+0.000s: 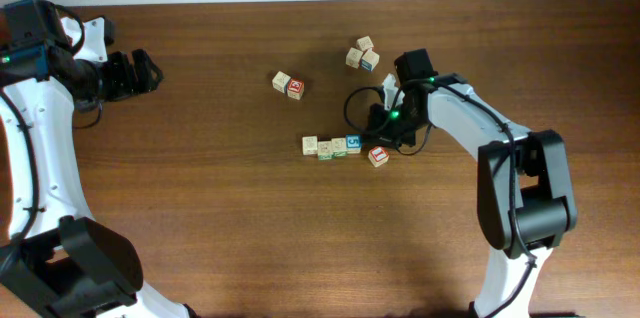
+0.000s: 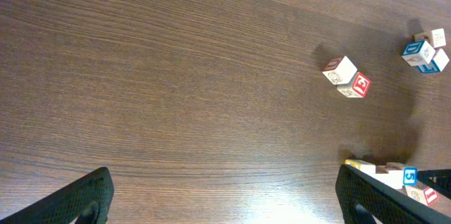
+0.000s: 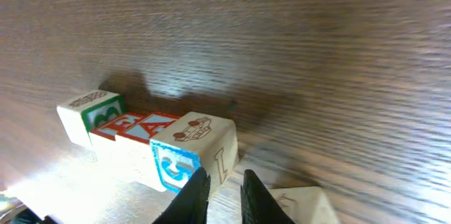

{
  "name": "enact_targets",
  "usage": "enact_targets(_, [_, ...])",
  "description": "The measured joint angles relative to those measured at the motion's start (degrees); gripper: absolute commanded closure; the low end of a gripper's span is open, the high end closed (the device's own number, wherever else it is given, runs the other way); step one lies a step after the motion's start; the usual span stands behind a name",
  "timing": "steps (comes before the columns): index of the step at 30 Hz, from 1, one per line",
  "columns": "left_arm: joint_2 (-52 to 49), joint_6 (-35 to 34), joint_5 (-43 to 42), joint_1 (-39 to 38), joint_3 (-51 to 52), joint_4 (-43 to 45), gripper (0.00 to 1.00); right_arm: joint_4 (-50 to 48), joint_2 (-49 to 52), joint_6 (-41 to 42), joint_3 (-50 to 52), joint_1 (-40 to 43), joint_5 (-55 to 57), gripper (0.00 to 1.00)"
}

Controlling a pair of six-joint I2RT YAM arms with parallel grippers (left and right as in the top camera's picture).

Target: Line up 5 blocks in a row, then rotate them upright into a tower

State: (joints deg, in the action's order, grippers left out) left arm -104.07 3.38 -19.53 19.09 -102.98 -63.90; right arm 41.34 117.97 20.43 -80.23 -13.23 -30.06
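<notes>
**1. Desk** (image 1: 200, 218): dark wood-grain top, both arms mounted at near edge.

**2. Task item.** Five-cube line (image 1: 332, 146) sits approx. desk ctr and runs left-right.
- From left end: a nearly plain cube, two green-marked cubes, then blue-marked cube (image 1: 353, 144), all four butted side to side.
- Red-marked cube (image 1: 377, 156) sits at right end, offset toward near edge and turned out of line w/ the rest. Contact w/ the blue-marked cube cannot be told.
- Left wrist view shows the line (image 2: 391, 177) at bottom right, partly behind a finger.

**3. Right end effector** (image 1: 383, 134)
- Pos.: low over desk, at right end of the line, just behind red-marked cube.
- State: fingers (image 3: 194, 197) drawn nearly closed, only a narrow slit between them, no cube clamped.
- Wrist view: tips sit just beside end face of blue-marked cube (image 3: 175, 168), and a plain cube face is at lower right.
- Black cable (image 1: 352, 106) loops in the air beside it.

**4. Left end effector** (image 1: 150, 70)
- Pos.: far left of desk, well apart from all cubes.
- State: fully open, fingers (image 2: 83, 199) spread wide over bare wood, holding nothing.

**5. Other items**
- Cube pair (image 1: 288, 84), plain plus red-marked, touching, behind and left of the line.
- Three-cube cluster (image 1: 362, 55), one cube blue-marked, behind the line's right end.
</notes>
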Motion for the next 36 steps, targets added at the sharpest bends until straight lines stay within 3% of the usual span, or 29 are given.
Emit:
enact_targets(11, [0.0,0.0,0.0,0.0,0.0,0.0,0.01,-1.6,0.0,2.3,-0.2,-2.3,0.1,0.87])
enact_targets(18, [0.0,0.0,0.0,0.0,0.0,0.0,0.01,8.7,-0.7,2.2,-7.8,-2.3,6.7,0.93])
enact_targets(25, [0.0,0.0,0.0,0.0,0.0,0.0,0.01,23.1,-9.3,2.1,-8.1,-2.3,16.0,0.94])
enact_targets(31, [0.0,0.0,0.0,0.0,0.0,0.0,0.01,18.9,-10.0,2.1,-0.2,-2.3,18.7,0.94])
enact_targets(36, [0.0,0.0,0.0,0.0,0.0,0.0,0.01,9.8,-10.0,2.1,7.7,-2.3,19.3,0.93])
